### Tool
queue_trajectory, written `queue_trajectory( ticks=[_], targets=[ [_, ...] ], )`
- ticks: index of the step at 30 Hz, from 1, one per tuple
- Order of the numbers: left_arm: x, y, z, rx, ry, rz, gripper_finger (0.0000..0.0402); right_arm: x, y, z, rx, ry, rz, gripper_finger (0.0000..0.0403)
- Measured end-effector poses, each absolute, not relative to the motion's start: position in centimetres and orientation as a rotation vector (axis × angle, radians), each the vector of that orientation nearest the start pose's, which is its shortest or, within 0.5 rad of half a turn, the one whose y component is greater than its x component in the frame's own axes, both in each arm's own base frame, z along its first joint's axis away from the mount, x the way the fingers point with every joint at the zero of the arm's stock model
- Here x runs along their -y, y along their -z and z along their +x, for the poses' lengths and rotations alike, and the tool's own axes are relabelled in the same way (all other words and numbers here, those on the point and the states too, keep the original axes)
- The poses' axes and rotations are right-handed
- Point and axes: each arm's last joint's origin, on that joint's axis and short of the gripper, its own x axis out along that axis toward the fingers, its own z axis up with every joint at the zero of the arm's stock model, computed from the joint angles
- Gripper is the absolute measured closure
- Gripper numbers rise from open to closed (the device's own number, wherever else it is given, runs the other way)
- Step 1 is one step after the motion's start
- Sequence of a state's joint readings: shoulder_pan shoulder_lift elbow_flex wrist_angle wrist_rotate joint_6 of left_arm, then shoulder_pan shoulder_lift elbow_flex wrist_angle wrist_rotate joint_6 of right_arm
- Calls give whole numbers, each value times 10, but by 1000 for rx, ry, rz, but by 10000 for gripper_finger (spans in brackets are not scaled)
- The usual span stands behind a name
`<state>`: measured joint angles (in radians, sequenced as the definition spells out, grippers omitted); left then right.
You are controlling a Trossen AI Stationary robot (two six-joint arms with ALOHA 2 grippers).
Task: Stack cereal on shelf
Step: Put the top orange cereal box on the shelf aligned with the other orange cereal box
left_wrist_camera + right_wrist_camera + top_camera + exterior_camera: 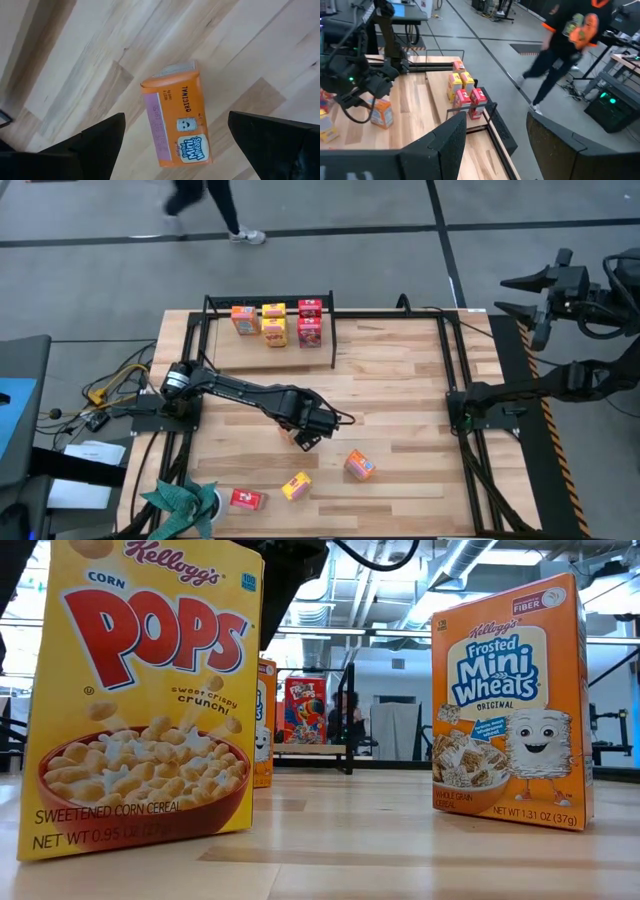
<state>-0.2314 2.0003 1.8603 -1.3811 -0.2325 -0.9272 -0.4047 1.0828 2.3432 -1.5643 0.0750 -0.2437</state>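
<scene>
1. Cereal: five boxes (274,323) stand on the shelf (222,340), upper left of centre in the high view.
2. An orange box (179,121) stands upright on the table (400,400) below the wide-open fingers of the left gripper (308,438), untouched.
3. Three boxes (297,485) sit near the lower edge.
4. Right gripper (515,295), part open and empty, waits at upper right.

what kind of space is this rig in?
Probably a robotics lab or workshop floor, not a home or shop. Signs: bare grey concrete floor with black lines, another workstation with equipment and cables, exposed ceiling ducts, and a person walking past.
</scene>
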Motion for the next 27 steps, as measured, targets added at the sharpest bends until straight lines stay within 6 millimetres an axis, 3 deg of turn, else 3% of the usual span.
queue_trajectory(
  ticks=[6, 9, 14, 27],
  targets=[
    [80, -266, 362, -1374, -669, -411, 56, 4, -559, 5, -358, 430, -188, 171],
    [79, -270, 354, -1302, -672, -481, 56, 4, -559, 5, -358, 430, -188, 171],
    [80, -271, 357, -1243, -637, -510, 56, 4, -559, 5, -358, 431, -188, 171],
    [78, -260, 358, -1305, -569, -476, 57, 4, -559, 5, -357, 431, -187, 171]
  ],
)
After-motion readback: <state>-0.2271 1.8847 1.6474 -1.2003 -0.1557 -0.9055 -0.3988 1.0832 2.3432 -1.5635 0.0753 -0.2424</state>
